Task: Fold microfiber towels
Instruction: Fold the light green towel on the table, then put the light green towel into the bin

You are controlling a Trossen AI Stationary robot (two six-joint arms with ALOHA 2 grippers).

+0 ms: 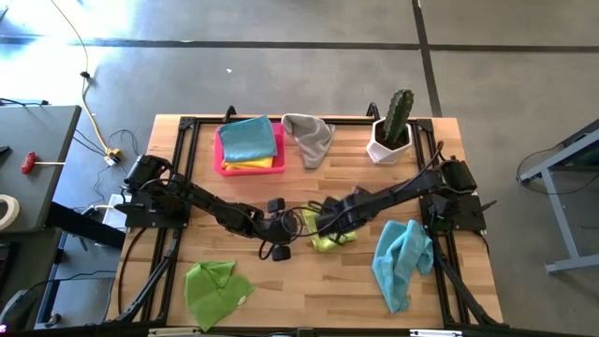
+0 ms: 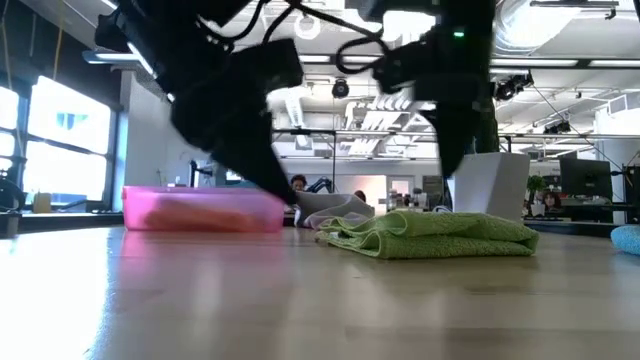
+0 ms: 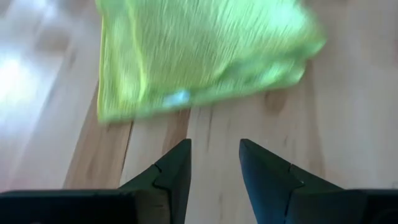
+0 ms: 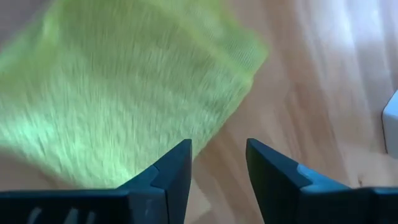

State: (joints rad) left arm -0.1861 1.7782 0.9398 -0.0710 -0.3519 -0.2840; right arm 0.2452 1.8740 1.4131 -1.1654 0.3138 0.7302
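On the wooden table (image 1: 281,281), centre frame, my left gripper (image 3: 214,163) and right gripper (image 4: 217,163) stand parted and empty beside the folded lime microfiber towel (image 1: 329,236).

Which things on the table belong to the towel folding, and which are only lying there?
Job:
lime towel, folded, between both open grippers
green towel
light blue towel
grey towel
blue towel and yellow towel in the pink tray

Lying about:
potted cactus
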